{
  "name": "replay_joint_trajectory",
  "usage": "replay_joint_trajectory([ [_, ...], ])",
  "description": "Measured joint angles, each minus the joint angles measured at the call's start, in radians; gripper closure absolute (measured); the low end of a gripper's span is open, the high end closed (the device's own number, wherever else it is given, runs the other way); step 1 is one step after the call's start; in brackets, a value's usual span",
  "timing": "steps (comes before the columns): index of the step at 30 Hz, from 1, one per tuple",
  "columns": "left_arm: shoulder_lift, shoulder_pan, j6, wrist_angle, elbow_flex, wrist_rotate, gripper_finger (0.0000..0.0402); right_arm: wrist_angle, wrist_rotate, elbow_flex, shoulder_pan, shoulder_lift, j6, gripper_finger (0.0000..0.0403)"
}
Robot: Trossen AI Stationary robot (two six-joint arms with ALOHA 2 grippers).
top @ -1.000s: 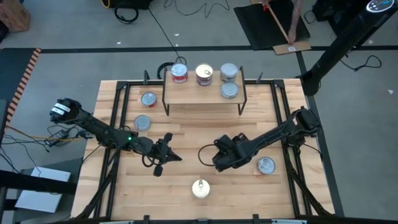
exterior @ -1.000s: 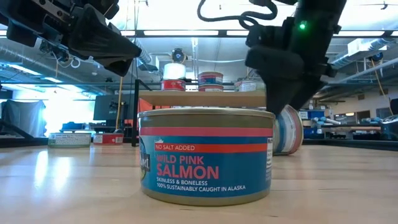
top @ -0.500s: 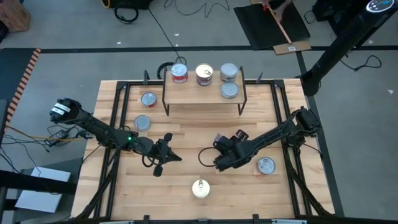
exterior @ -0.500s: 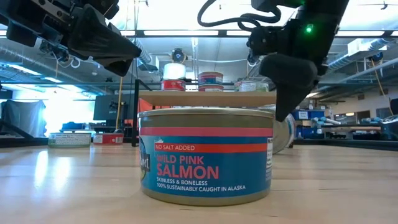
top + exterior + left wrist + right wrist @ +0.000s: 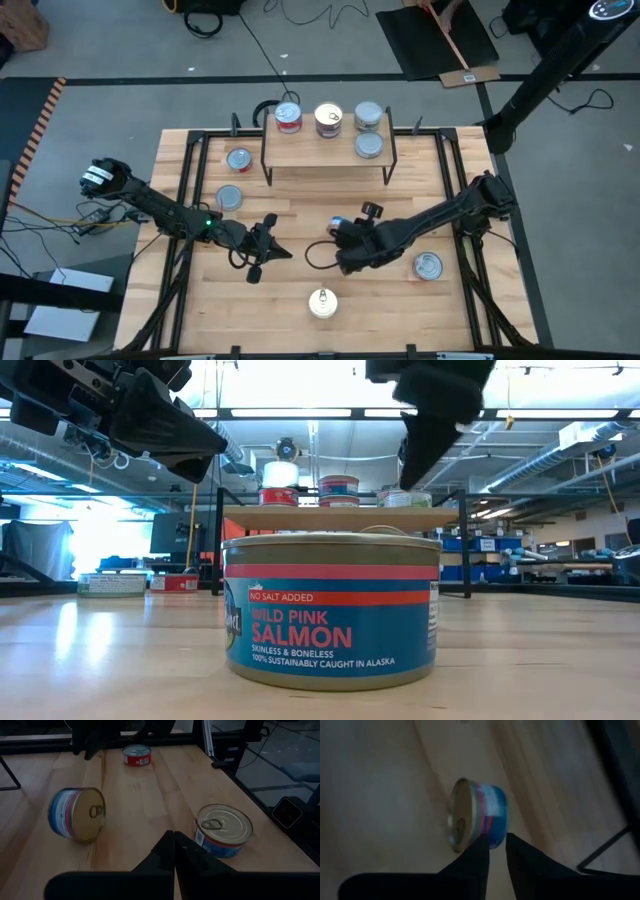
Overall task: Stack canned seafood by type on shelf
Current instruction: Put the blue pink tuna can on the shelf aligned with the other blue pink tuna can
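A blue-sided tin with a gold top [image 5: 77, 814] lies on its side, resting on its curved wall on the table [image 5: 341, 222]. My right gripper [image 5: 497, 845] hangs above it, pointing steeply down, with a narrow gap between its fingers and nothing in it; it is also in the low view [image 5: 415, 460]. My left gripper [image 5: 173, 851] waits shut at mid-table [image 5: 262, 250], touching nothing. The shelf [image 5: 328, 152] at the far edge carries several upright tins [image 5: 328, 120]. An upright salmon tin [image 5: 330, 610] stands near the front edge [image 5: 322, 302].
A red tin [image 5: 428, 265] stands by the right arm. Two more tins [image 5: 238, 159] [image 5: 229, 197] stand left of the shelf. Black frame rails [image 5: 185, 200] run along both sides of the table. Bare wood lies between the shelf and the grippers.
My right gripper has risen clear of the tin lying on its side and has rolled about its own axis. The tin has rolled toward the table's left, out of sight behind the salmon tin in the low view.
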Motion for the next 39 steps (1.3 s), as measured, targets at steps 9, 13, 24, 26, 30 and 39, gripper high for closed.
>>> replay_joint_trajectory([
  [9,0.0,0.0,0.003,-0.001,0.0,0.0,0.0394,0.011,-0.089,0.015,0.03,0.0,0.01,0.0269],
  [13,0.0,0.0,0.004,-0.001,0.0,-0.021,0.0394,0.028,-0.09,0.015,0.04,0.0,0.013,0.0219],
  [24,0.057,0.0,0.004,0.165,-0.094,-0.09,0.0394,0.193,-0.201,-0.059,-0.063,0.0,-0.036,0.0139],
  [26,0.069,0.0,0.001,0.232,-0.129,-0.091,0.0394,0.229,-0.227,-0.085,-0.096,0.003,-0.05,0.0135],
  [30,0.073,0.0,0.0,0.31,-0.165,-0.097,0.0394,0.237,-0.229,-0.115,-0.15,0.005,-0.057,0.0125],
  [39,0.073,0.0,-0.001,0.316,-0.171,-0.103,0.0394,0.282,-0.28,-0.136,-0.2,0.005,-0.075,0.0106],
])
